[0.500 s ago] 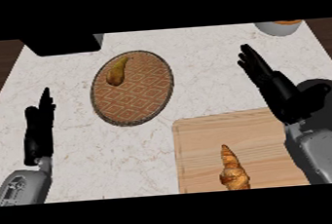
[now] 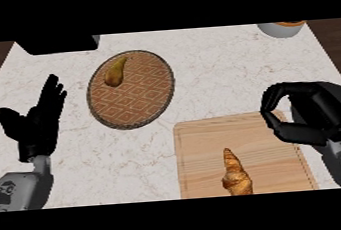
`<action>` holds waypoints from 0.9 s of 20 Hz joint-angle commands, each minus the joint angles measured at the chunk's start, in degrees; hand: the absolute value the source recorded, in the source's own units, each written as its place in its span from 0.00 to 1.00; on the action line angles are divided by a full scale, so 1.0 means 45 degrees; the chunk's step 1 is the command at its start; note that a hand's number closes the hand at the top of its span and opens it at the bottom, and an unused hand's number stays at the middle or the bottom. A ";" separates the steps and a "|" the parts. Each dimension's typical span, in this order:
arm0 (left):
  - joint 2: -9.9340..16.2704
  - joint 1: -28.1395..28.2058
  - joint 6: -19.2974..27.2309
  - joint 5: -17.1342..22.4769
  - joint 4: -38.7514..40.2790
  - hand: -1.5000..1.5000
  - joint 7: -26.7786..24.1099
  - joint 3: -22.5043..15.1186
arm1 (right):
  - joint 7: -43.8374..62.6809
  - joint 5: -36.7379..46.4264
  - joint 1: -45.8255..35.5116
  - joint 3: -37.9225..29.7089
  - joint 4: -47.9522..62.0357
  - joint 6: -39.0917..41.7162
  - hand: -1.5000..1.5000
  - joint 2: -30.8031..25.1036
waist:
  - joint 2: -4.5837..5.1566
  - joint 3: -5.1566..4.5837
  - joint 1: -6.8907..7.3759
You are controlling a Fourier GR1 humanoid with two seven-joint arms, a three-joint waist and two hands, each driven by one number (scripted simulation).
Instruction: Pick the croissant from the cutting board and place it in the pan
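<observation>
Croissant (image 2: 236, 174): lying on the cutting board (image 2: 206, 154), near its front edge, untouched.
Right hand (image 2: 307, 117): over the board's right edge, fingers curled, holding nothing; you're near the croissant, not on it.
Left hand (image 2: 35, 124): resting open at the bench's (image 2: 222, 68) left.
Done: 0 steps, by my reading.
Left: grasp, carry, place; the pan is the dark round shape at the right, partly behind the right hand.

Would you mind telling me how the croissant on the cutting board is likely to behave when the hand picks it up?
The croissant looks small beside the right hand, so it is probably light. Its ridged, flaky-looking crust suggests it could crush or shed under curled fingers. Its long, tapered shape lying flat on the cutting board makes it likelier to pivot than roll if nudged.
</observation>
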 commanded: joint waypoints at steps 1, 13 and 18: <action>-0.0181 0.0342 -0.0490 0.0725 -0.0493 0.50 -0.0196 0.0263 | -0.2858 0.1660 0.2440 -0.0527 -0.1150 0.0597 1.00 -0.1733 | -0.0028 -0.0044 -0.0388; -0.0039 0.0493 -0.1154 0.0727 -0.1271 0.50 0.0449 0.0423 | -0.4756 0.4474 0.3535 -0.1885 -0.1829 0.1110 0.00 -0.3854 | 0.0106 -0.0066 0.0188; -0.0027 0.0355 -0.1315 0.0881 -0.1226 0.50 0.0558 0.0544 | -0.2078 0.6871 0.3041 -0.0348 -0.3946 0.0711 0.00 -0.4177 | 0.0088 -0.0092 0.0203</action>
